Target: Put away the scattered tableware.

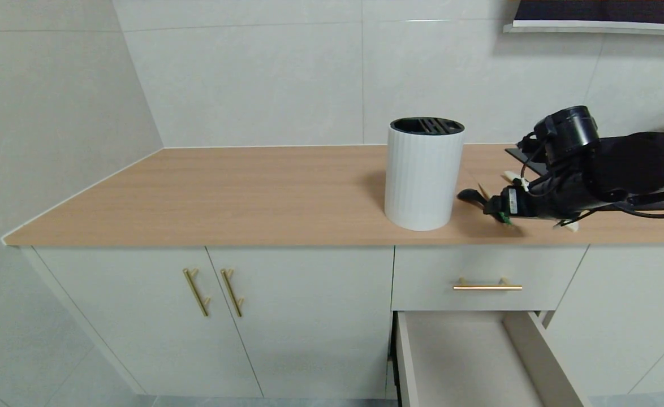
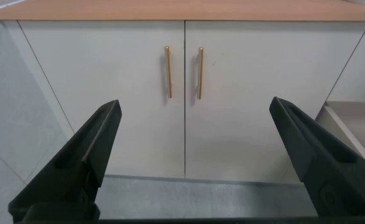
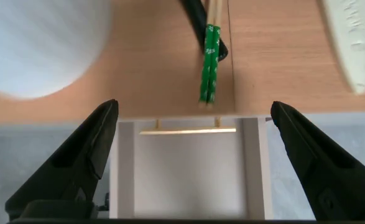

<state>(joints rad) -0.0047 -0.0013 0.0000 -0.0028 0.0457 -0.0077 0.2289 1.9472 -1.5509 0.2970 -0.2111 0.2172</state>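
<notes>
Right gripper (image 3: 193, 111) hangs low over the table (image 1: 224, 192) edge, jaws spread wide with the green-tipped chopsticks (image 3: 209, 65) centred between them. That looks set to straddle the pair. The chopsticks lie at four o'clock from the white holder (image 1: 424, 172), beside a black-handled utensil (image 1: 470, 196), and a white spoon (image 3: 350, 43) sits further out towards three o'clock. The holder stands upright, slots up, ready to receive. Left gripper (image 2: 194, 104), jaws apart too, hangs low facing the cabinet doors (image 2: 107, 93), likely parked clear of the work.
</notes>
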